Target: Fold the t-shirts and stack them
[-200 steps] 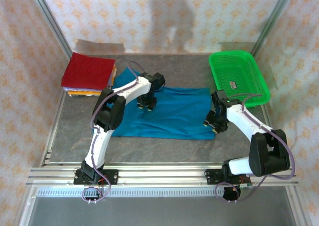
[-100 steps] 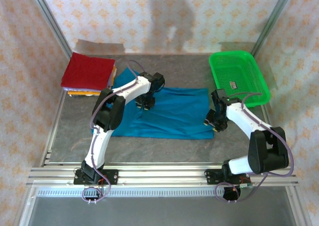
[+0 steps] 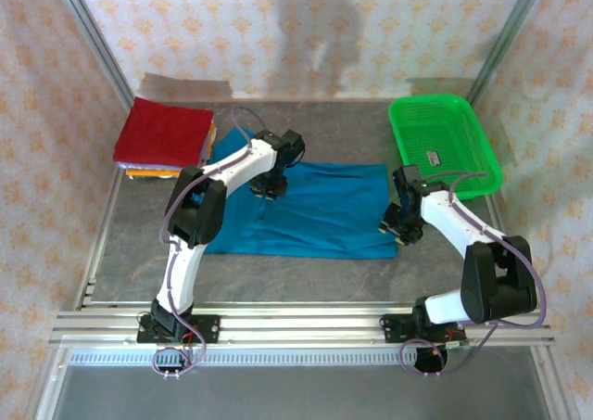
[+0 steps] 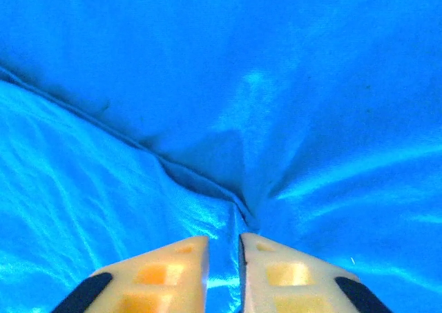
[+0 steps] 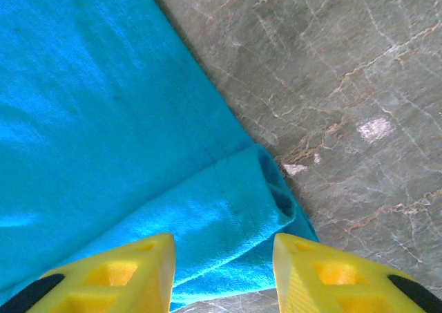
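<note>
The teal-blue t-shirt [image 3: 320, 211] lies spread out in the middle of the counter [image 3: 306, 276], not yet squared up like the others, so I take it the folding is only starting. The left claw [image 3: 271, 190] is down on its far left part. From the left wrist, its fingers [image 4: 166, 271] stand almost together with a ridge of cloth [image 4: 311, 85] still loose between them, and creases run in towards that spot. That looks like the start of a grip meant for lifting this side over.

The right claw [image 3: 397, 230] sits at the shirt's near right corner. Its jaws are released and well apart, straddling a hemmed, tube-like bit of cloth [image 5: 242, 202], a sleeve by the look of it, where it meets bare stone [image 5: 359, 71]. It seems placed to take that corner so both ends move together.

At the far left corner waits the folded stack, with a dark red shirt [image 3: 163, 131] on top and orange and yellow edges [image 3: 148, 171] showing beneath, clearly where this one should end up. The green basket [image 3: 440, 123] stands at the far right, well apart from the shirt.
</note>
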